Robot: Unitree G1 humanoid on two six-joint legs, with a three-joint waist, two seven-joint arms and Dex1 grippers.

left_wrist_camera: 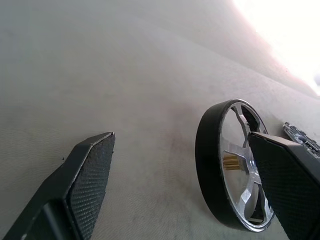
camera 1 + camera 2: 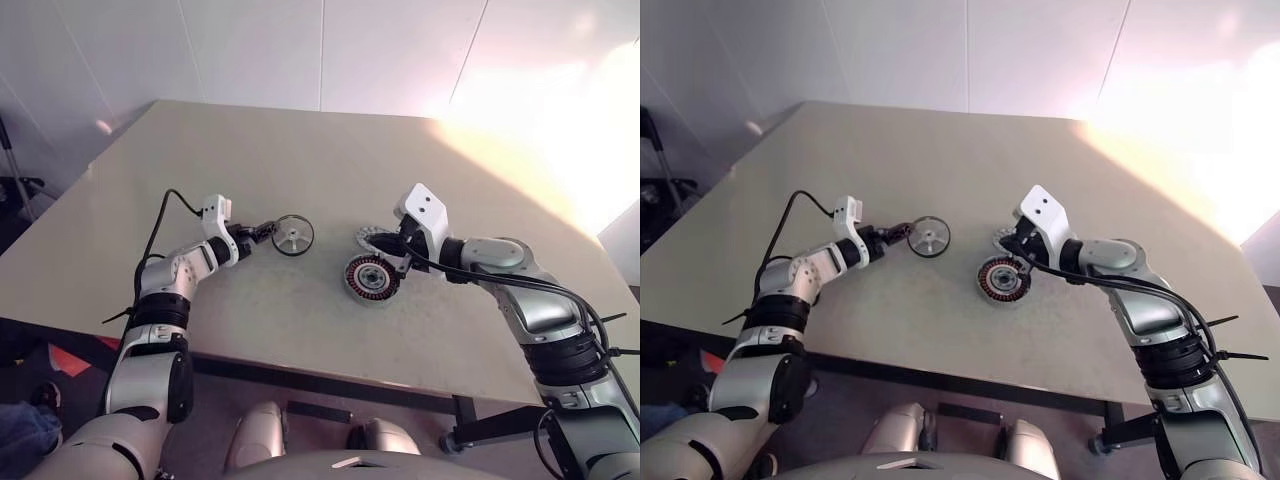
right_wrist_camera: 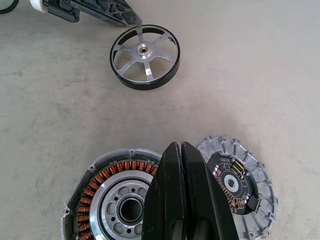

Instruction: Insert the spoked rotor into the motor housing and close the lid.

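The spoked rotor (image 2: pixel 293 235), a black rim with silver spokes, lies flat on the table left of centre. My left gripper (image 2: pixel 262 231) is open at its left edge. In the left wrist view one finger (image 1: pixel 287 175) reaches over the rotor (image 1: pixel 212 165) and the other finger (image 1: pixel 90 172) stands well clear of it. The motor housing (image 2: pixel 372 278), with copper windings, sits open side up near the middle. The lid (image 3: pixel 240 175) lies just behind it, touching or nearly so. My right gripper (image 3: pixel 181 152) is shut and empty, hovering above the spot where housing (image 3: pixel 100 200) and lid meet.
The beige table (image 2: pixel 300 150) stretches far behind the parts, with its front edge close below the housing. Strong glare falls on its back right corner. A black cable (image 2: pixel 160 215) loops off my left wrist.
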